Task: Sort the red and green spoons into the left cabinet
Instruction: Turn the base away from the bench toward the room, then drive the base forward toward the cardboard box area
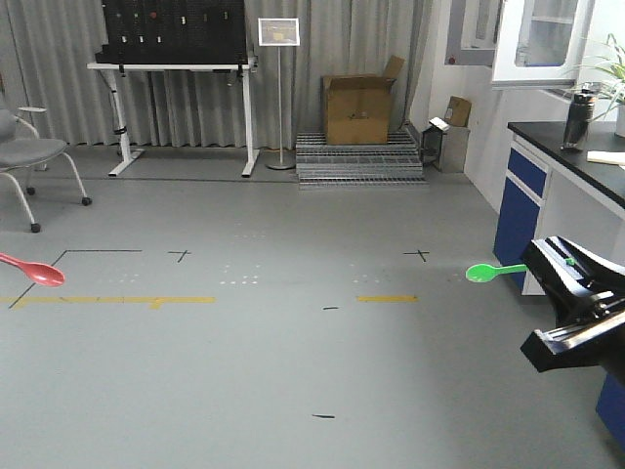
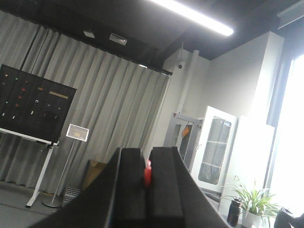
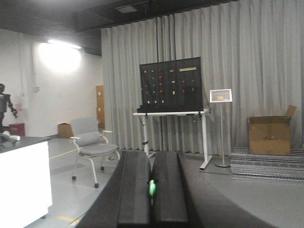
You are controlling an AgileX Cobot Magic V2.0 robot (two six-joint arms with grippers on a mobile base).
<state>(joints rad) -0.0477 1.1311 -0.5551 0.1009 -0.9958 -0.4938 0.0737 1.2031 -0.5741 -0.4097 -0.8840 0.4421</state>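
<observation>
The red spoon point(image 1: 34, 272) pokes in from the left edge of the front view, bowl to the right, held up above the floor. In the left wrist view my left gripper point(image 2: 147, 154) is shut on this red spoon point(image 2: 147, 173), a red sliver pinched between the black pads. The green spoon point(image 1: 493, 271) sticks out leftward from my right gripper point(image 1: 539, 262) at the right. My right gripper point(image 3: 151, 154) is shut on the green spoon point(image 3: 152, 188), seen edge-on. The left cabinet is out of view.
A dark counter on blue-fronted units point(image 1: 547, 186) stands close on the right, with a bottle point(image 1: 578, 119) on it. Further back are a cardboard box point(image 1: 359, 109), a sign stand point(image 1: 279, 34), a desk with a black board point(image 1: 176, 68) and a chair point(image 1: 29, 147).
</observation>
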